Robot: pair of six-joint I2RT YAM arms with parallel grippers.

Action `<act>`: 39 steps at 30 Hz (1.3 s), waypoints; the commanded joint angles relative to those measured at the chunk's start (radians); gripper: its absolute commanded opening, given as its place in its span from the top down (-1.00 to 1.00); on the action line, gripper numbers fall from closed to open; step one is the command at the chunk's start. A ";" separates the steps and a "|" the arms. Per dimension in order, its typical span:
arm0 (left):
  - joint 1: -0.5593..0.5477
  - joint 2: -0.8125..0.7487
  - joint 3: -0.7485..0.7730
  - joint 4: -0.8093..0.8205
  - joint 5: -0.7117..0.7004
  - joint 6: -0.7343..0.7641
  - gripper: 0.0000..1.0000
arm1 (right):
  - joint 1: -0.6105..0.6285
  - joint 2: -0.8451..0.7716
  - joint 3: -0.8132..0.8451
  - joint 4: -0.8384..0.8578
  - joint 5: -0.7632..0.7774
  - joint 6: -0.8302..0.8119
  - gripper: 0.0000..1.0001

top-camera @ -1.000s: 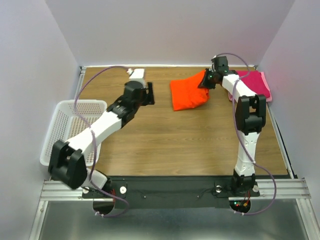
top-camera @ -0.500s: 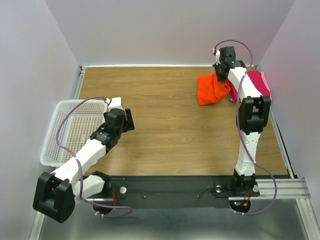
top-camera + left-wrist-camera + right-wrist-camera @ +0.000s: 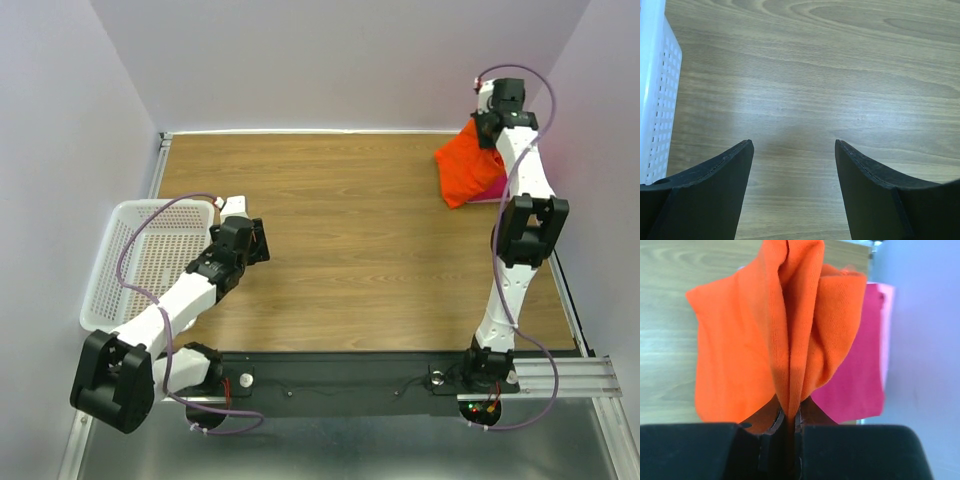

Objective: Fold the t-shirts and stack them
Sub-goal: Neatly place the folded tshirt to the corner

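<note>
1. Clamping right fingers (image 3: 815,417) on a bunched fold of the orange t-shirt (image 3: 740,350), dangling it partly over the magenta t-shirt (image 3: 860,370).
2. Holding left fingers (image 3: 715,200) apart and empty over bare bench (image 3: 840,75), well apart from the magenta t-shirt.
3. Judging the cloth light, soft and floppy; favouring a grip at folded edges to limit sagging.

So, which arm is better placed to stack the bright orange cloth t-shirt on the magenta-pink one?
Right: right gripper holds the orange t-shirt by the magenta-pink t-shirt; left gripper is open, far away.

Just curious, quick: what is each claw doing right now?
Left claw: open, empty.
Right claw: closed on the bright orange cloth t-shirt.
</note>
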 commanded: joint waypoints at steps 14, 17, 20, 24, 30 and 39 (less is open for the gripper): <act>-0.001 0.022 0.008 0.033 -0.015 0.002 -0.54 | -0.088 -0.065 0.153 0.048 -0.163 0.047 0.99; 0.001 0.025 0.009 0.034 -0.009 0.005 -0.54 | -0.091 -0.063 0.166 0.051 -0.163 0.051 0.99; -0.001 0.016 0.003 0.039 -0.004 0.010 -0.54 | -0.098 -0.060 0.166 0.050 -0.163 0.066 0.99; -0.001 0.008 0.002 0.041 -0.007 0.008 -0.54 | -0.105 -0.063 0.143 0.050 -0.138 0.065 0.99; -0.001 0.004 0.000 0.044 0.002 0.006 -0.54 | -0.129 -0.068 0.106 0.060 -0.118 0.060 0.99; -0.004 -0.038 -0.018 0.068 0.014 0.003 -0.53 | -0.143 -0.010 0.037 0.126 -0.039 0.036 0.99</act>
